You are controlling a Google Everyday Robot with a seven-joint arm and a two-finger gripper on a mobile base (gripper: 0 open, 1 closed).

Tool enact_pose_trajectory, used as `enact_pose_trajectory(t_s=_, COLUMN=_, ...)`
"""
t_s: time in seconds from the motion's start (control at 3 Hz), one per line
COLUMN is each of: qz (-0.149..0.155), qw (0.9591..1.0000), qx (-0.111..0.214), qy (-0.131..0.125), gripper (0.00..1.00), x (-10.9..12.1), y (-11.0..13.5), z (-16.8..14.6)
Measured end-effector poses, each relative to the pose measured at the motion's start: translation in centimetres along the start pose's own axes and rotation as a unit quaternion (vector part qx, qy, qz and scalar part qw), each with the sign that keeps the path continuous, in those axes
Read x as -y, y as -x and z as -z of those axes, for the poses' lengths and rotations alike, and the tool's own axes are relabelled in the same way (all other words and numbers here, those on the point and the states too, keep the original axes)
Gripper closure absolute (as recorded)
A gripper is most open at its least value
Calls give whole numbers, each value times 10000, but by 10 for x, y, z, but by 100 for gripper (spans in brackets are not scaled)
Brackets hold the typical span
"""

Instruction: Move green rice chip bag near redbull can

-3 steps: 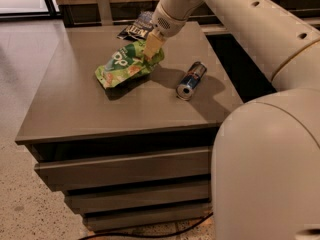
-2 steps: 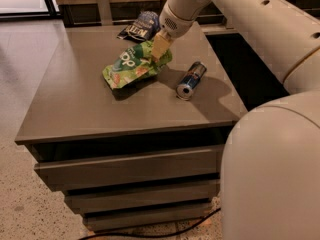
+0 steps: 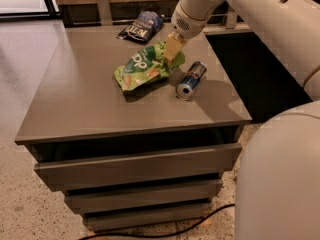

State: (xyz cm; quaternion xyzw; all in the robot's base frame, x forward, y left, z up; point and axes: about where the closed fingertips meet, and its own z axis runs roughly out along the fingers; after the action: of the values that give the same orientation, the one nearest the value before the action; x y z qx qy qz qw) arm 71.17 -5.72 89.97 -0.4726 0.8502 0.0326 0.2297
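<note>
The green rice chip bag [image 3: 144, 70] lies on the grey cabinet top [image 3: 80, 101], its right end raised. My gripper [image 3: 170, 58] comes down from the upper right and is shut on that right end. The redbull can [image 3: 191, 80] lies on its side just right of the bag, with its silver round end toward the front. A small gap separates the bag and the can.
A dark blue chip bag [image 3: 141, 25] lies at the back edge of the top. My arm [image 3: 260, 19] crosses the upper right and my base [image 3: 280, 179] fills the lower right. The cabinet's right edge is close behind the can. A cable [image 3: 200, 221] lies on the floor.
My gripper has moved right with the green bag in it, bringing the bag closer to the can. The can and the blue bag have not moved.
</note>
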Motion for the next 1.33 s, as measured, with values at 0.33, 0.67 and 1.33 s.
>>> enact_pose_trajectory(t_s=0.33, qz=121, qw=9998, qx=-108, qy=65, gripper=82, x=-5, y=-3, z=3)
enact_pose_trajectory(t_s=0.67, qz=195, qw=9996, qx=-158, qy=127, gripper=59, x=-8, y=-5, z=4)
enact_pose_trajectory(t_s=1.33, qz=225, qw=9994, qx=-170, qy=196, gripper=12, x=-10, y=-6, z=4)
